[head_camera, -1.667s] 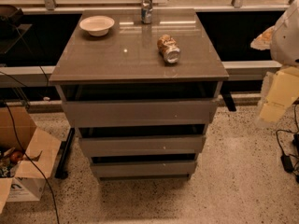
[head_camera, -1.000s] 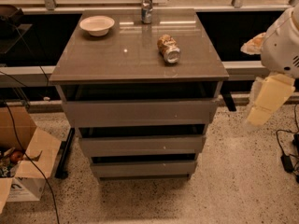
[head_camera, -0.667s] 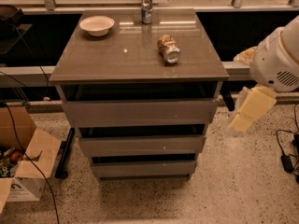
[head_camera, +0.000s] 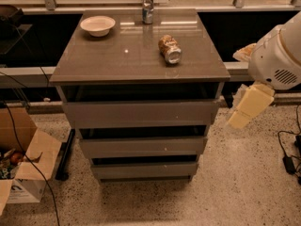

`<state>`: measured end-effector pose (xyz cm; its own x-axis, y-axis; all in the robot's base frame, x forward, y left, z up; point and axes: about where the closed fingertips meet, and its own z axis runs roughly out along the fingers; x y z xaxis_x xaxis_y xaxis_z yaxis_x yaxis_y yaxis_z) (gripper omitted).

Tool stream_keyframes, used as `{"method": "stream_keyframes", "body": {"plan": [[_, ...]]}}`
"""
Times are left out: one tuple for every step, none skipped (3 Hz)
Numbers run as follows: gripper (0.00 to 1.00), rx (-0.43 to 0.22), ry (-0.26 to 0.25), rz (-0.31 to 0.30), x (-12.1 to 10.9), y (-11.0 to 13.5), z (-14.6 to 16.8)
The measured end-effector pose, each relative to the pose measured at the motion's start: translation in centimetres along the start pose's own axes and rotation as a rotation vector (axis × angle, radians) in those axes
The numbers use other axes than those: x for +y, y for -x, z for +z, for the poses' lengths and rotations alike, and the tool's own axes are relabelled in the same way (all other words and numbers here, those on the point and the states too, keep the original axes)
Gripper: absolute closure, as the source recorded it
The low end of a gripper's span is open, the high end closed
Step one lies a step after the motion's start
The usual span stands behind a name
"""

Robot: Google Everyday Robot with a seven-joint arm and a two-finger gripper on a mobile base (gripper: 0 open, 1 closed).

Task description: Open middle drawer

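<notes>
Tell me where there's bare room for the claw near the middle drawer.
Bare floor lies in front of the middle drawer and right of the cabinet, where the claw hangs. Crowded: cardboard box at left, cables far right. Countertop is free between bowl and tipped can.

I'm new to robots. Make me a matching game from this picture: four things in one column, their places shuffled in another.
1. white round bowl
2. tan metal can lying on its side
3. cream robot gripper
4. grey-brown middle drawer

A. beside the right side of the grey cabinet
B. back left of the cabinet top
C. halfway down the cabinet front
D. right of centre on the cabinet top

Pairs: 1-B, 2-D, 3-A, 4-C
</notes>
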<state>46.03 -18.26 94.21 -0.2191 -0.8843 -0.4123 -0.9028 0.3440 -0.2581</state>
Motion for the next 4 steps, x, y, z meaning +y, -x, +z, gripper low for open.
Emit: {"method": "stream_keyframes", "body": {"plan": [[0.00,0.025,0.032,-0.009,1.6,0.2,3.6],[0.00,0.015,0.107,-0.041,3.5,-0.6,9.4],[0.00,-0.034,0.170,-0.011,5.4,-2.4,15.5],[0.00,-0.044,0.152,-0.008,5.0,-2.2,16.0]]}}
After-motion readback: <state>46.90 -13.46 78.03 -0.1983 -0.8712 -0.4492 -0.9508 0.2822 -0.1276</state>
